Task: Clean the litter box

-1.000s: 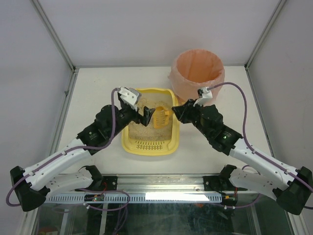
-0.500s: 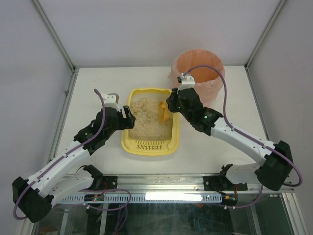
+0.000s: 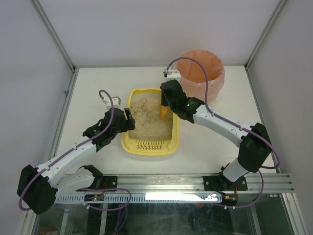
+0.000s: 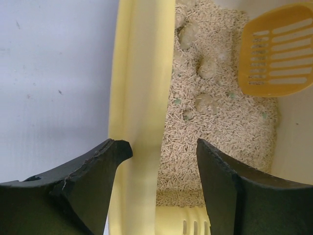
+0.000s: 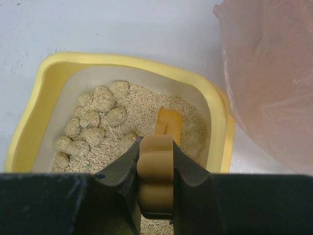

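Centrally, litter box (image 3: 149, 146): shallow pale-yellow plastic tray on white worktop (image 3: 98, 88), beige litter inside.
Left pincer (image 4: 164, 146): apart, straddling tray's left rim.
Right pincer (image 5: 155, 144): clamped on handle of small orange slotted scoop (image 4: 279, 58).

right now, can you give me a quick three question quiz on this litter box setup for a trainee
1. What is the right gripper shut on?
A) a clump of litter
B) the handle of the scoop
C) nothing
2. True or false: the left gripper has both fingers inside the litter box.
3. Fill in: the clumps lie at the end of the box away from its slotted ____.

Key
1. B
2. False: its open jaws straddle the side wall, one finger outside and one inside.
3. grate
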